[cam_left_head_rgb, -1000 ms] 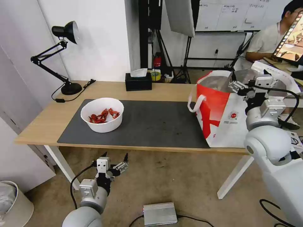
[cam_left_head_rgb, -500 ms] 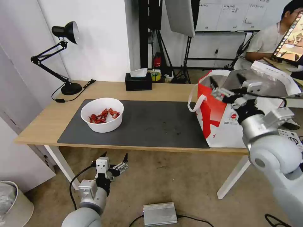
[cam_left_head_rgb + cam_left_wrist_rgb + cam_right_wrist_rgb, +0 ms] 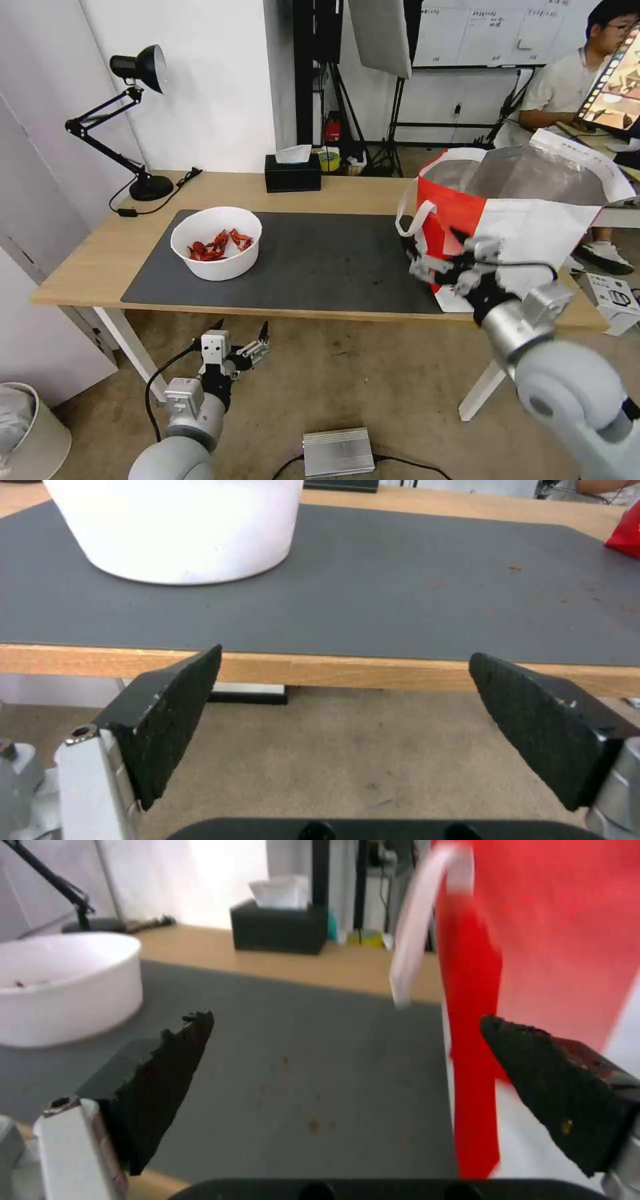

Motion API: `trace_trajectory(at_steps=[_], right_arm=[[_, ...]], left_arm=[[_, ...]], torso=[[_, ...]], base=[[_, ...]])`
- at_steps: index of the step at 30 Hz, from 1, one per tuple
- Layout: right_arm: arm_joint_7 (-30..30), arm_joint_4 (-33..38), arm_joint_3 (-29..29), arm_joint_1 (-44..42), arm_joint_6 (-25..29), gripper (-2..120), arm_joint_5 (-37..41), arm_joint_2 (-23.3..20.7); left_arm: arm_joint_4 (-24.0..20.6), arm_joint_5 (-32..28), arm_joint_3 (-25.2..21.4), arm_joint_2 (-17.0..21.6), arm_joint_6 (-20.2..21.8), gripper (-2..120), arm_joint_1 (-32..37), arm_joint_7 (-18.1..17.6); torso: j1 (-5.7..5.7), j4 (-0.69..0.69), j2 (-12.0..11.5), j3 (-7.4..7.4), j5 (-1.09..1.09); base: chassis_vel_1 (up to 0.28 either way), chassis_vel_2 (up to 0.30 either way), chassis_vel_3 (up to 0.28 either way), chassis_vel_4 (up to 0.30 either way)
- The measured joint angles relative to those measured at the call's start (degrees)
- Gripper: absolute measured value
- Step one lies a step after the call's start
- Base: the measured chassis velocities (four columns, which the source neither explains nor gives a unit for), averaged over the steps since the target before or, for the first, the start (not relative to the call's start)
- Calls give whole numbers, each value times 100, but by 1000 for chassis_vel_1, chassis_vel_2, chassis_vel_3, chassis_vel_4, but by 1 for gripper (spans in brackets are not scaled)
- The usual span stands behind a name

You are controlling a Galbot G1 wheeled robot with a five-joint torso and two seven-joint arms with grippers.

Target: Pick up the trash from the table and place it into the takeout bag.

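Crayfish shells sit in the white bowl (image 3: 215, 242) on the left part of the dark grey mat (image 3: 320, 260), which you see covering most of the light-wood table (image 3: 87, 260). From the left wrist view the bowl's side (image 3: 177, 527) stands on the mat (image 3: 400, 595) just past the table's near edge. Your takeout bag (image 3: 513, 220) stands upright at the right end of the table, mouth open, foil lining showing, one white loop handle (image 3: 412, 217) hanging on its red side. Your right gripper (image 3: 437, 257) hangs low at the bag's near left corner, above the mat's right edge, with its fingers spread apart and nothing between them; its wrist camera looks across the mat toward the bowl (image 3: 67, 985), with the red panel (image 3: 533, 940) close alongside. Your left gripper (image 3: 240, 333) is parked in front of the table's front edge, at about table-top height, over the floor, fingers also spread wide and empty. A black tissue box (image 3: 292, 172) rests at the table's far edge, and a black desk lamp (image 3: 133, 120) stands at the far left corner.
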Motion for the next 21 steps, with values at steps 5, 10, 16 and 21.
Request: trace_trajectory(at_steps=[5,10,16,21], right_arm=[[61,15,-125,-590,-4,100,-240,200],[65,-45,-280,-975,24,100,-514,364],[126,-96,-339,-1093,37,100,-614,446],[223,-125,-317,-1124,72,100,-642,476]], left_arm=[[0,-64,-18,60,-6,100,-38,0],[12,-114,-38,99,-12,100,-67,1],[29,-137,-34,129,-15,100,-105,1],[29,-175,-37,154,-16,100,-127,1]], torso=[[0,-1,0,0,1],[0,-1,0,0,1],[0,-1,0,0,1],[0,0,0,0,1]], base=[[0,0,0,0],[0,0,0,0],[0,0,0,0],[0,0,0,0]])
